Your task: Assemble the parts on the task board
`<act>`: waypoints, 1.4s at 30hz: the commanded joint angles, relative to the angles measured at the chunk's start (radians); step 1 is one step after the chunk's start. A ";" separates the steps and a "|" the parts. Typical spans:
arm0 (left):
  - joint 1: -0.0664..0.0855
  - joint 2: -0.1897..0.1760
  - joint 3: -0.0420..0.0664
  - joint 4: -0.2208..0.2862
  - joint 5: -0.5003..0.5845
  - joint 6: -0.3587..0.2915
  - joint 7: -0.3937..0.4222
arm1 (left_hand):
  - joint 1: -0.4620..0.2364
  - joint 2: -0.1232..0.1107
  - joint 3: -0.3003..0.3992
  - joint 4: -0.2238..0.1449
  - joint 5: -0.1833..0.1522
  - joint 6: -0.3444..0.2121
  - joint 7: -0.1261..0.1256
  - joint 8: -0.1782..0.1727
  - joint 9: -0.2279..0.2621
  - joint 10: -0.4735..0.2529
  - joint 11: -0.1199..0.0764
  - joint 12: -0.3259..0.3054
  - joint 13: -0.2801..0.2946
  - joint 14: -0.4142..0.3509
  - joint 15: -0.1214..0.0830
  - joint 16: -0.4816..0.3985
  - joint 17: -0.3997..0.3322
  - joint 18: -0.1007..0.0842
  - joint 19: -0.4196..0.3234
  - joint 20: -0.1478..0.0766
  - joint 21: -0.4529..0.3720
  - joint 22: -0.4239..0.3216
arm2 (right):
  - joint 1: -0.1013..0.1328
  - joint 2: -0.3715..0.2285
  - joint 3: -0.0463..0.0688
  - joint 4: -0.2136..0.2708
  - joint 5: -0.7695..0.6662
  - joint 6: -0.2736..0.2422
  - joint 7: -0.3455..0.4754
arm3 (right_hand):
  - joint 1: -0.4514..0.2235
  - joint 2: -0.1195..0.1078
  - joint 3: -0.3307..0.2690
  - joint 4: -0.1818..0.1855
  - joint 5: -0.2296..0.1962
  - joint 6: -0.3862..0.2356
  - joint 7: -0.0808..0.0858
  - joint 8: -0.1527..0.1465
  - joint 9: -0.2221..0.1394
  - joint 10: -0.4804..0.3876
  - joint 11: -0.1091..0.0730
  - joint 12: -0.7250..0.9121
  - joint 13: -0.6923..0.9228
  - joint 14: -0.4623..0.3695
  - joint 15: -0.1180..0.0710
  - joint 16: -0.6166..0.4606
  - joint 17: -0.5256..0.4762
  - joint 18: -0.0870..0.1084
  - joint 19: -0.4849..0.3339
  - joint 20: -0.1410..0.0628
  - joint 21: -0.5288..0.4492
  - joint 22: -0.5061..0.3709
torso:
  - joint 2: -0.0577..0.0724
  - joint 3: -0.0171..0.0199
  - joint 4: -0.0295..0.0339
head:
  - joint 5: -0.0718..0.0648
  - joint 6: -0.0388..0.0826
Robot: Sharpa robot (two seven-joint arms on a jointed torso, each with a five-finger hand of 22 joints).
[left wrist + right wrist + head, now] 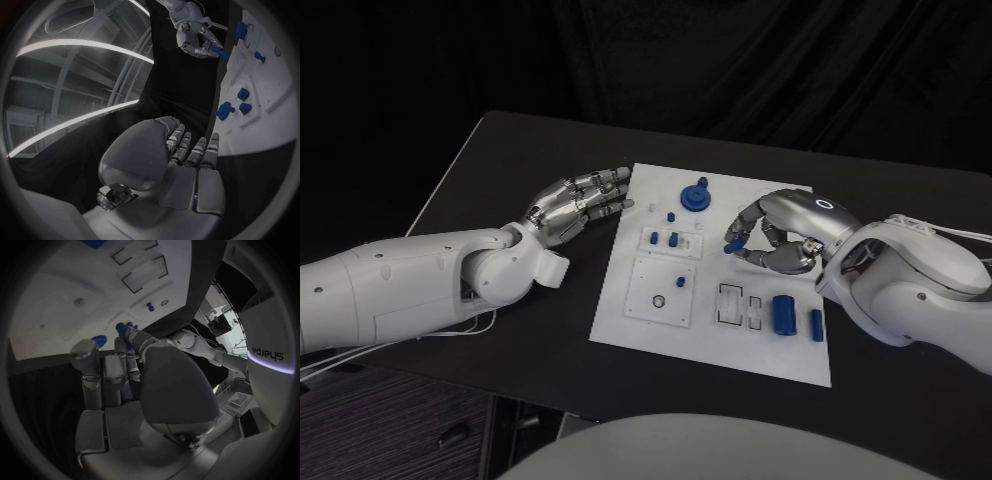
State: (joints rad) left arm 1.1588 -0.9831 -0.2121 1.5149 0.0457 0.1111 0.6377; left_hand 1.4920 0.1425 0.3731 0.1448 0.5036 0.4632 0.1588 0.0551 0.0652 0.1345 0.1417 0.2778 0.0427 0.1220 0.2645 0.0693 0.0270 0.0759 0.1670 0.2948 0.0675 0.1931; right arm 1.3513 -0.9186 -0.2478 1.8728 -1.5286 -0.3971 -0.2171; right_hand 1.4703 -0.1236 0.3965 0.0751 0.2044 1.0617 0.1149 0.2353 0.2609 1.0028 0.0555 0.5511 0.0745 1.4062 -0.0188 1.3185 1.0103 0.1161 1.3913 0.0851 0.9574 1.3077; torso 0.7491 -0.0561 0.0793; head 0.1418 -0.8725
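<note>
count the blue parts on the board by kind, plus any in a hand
blue gear: 1
large blue cylinders: 2
small blue pegs: 4
blue piece pinched by the right hand: 1
total: 8

Bare black table [516,170] lay open left of the white rectangular task board [718,345], left silver hand [577,205] crowded its far-left edge, right silver hand [776,235] hung over its right half, blue cylinders [785,313] stood near-right, blue gear-shaped knob [697,193] blocked the far middle
</note>
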 commanded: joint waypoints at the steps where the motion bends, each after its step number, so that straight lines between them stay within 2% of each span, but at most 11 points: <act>1: -0.001 0.001 0.001 0.002 0.003 0.011 0.007 | -0.001 -0.007 0.004 0.000 0.005 0.005 0.000 0.007 0.001 -0.002 0.006 0.006 0.001 0.002 0.001 0.006 0.001 -0.006 0.008 0.000 0.005 -0.001 | -0.006 0.033 0.000 0.012 -0.046 0.055 0.021 | -0.013 0.001 -0.006 0.000 -0.005 0.004 -0.002 0.005 0.054 0.007 0.000 -0.011 -0.002 0.019 -0.001 0.022 0.041 -0.011 0.017 -0.001 0.042 0.126 | 0.000 -0.0002 0.0026 | 0.002 0.000; 8: -0.001 0.003 0.001 0.003 0.003 0.012 0.007 | -0.001 -0.007 0.004 0.000 0.005 0.005 0.000 0.007 0.001 -0.002 0.006 0.006 0.001 0.002 0.001 0.006 0.001 -0.006 0.008 0.000 0.005 -0.001 | -0.020 0.134 0.001 -0.012 -0.088 0.071 0.063 | -0.014 0.003 -0.007 -0.001 -0.007 0.005 -0.003 0.005 0.061 0.013 -0.001 -0.020 -0.001 0.028 -0.002 0.031 0.056 -0.014 0.025 -0.002 0.060 0.130 | 0.003 0.0028 0.0010 | 0.008 0.000; 15: -0.001 0.007 0.001 0.001 0.003 0.014 0.006 | -0.001 -0.008 0.006 0.000 0.005 0.005 0.001 0.007 0.001 -0.001 0.007 0.006 0.001 0.002 0.001 0.006 0.001 -0.007 0.008 -0.001 0.004 -0.001 | -0.041 0.200 0.001 -0.044 -0.103 0.053 0.097 | -0.012 0.004 -0.006 -0.004 -0.007 0.005 -0.003 0.005 0.064 0.017 -0.002 -0.024 -0.001 0.031 -0.003 0.035 0.064 -0.015 0.029 -0.003 0.069 0.131 | 0.002 0.0017 0.0011 | 0.015 0.000; 18: -0.001 0.010 0.001 -0.001 0.003 0.015 0.006 | -0.001 -0.008 0.006 0.000 0.005 0.005 0.001 0.007 0.001 -0.001 0.007 0.006 0.001 0.002 0.001 0.006 0.001 -0.007 0.008 -0.001 0.004 -0.001 | -0.049 0.218 0.001 -0.052 -0.110 0.051 0.106 | -0.011 0.004 -0.006 -0.005 -0.007 0.004 -0.003 0.005 0.065 0.017 -0.002 -0.025 -0.001 0.032 -0.003 0.035 0.065 -0.015 0.029 -0.003 0.071 0.132 | 0.002 0.0017 0.0037 | 0.016 0.000; 22: -0.001 0.012 0.001 -0.003 0.003 0.017 0.006 | -0.001 -0.008 0.006 0.000 0.005 0.005 0.002 0.007 0.001 -0.001 0.007 0.006 0.001 0.002 0.001 0.006 0.001 -0.007 0.008 -0.001 0.004 -0.001 | -0.056 0.233 0.001 -0.059 -0.113 0.060 0.109 | -0.011 0.004 -0.006 -0.005 -0.007 0.004 -0.003 0.005 0.065 0.017 -0.002 -0.025 -0.001 0.032 -0.003 0.035 0.065 -0.015 0.029 -0.003 0.071 0.132 | 0.003 0.0009 0.0067 | 0.015 0.000; 29: -0.002 0.018 0.001 -0.007 0.003 0.020 0.004 | -0.001 -0.008 0.007 0.000 0.005 0.004 0.002 0.007 0.001 -0.001 0.007 0.006 0.001 0.002 0.001 0.006 0.001 -0.007 0.009 -0.001 0.004 -0.001 | -0.070 0.254 0.001 -0.075 -0.115 0.094 0.100 | -0.008 0.005 -0.005 -0.008 -0.007 0.002 -0.002 0.003 0.067 0.018 -0.002 -0.030 -0.001 0.032 -0.003 0.035 0.063 -0.015 0.029 -0.003 0.070 0.131 | 0.003 0.0006 0.0014 | 0.018 0.000; 42: -0.002 0.019 0.001 -0.008 0.003 0.023 0.000 | -0.001 -0.008 0.007 0.000 0.005 0.004 0.002 0.007 0.001 -0.001 0.007 0.006 0.001 0.002 0.001 0.006 0.001 -0.007 0.009 -0.001 0.004 -0.001 | -0.094 0.262 0.001 -0.092 -0.116 0.123 0.081 | -0.004 0.006 -0.003 -0.013 -0.004 0.002 -0.001 0.003 0.070 0.021 -0.002 -0.034 0.000 0.032 -0.003 0.035 0.064 -0.015 0.030 -0.004 0.071 0.131 | 0.001 0.0012 0.0008 | 0.016 0.000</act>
State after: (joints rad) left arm 1.1586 -0.9665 -0.2121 1.5056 0.0458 0.1181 0.6312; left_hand 1.4920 0.1425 0.3730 0.1448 0.5036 0.4630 0.1589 0.0590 0.0647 0.1344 0.1417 0.2777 0.0424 0.1219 0.2644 0.0693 0.0268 0.0761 0.1670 0.2948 0.0675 0.1934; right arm 1.2609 -0.6576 -0.2475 1.7817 -1.6346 -0.2952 -0.1259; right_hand 1.4629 -0.1215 0.3932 0.0673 0.2034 1.0553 0.1130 0.2345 0.2609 1.0164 0.0552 0.5224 0.0739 1.4319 -0.0241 1.3493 1.0739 0.1165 1.4151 0.0804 1.0230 1.3077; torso 0.7509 -0.0553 0.0801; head 0.1581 -0.8725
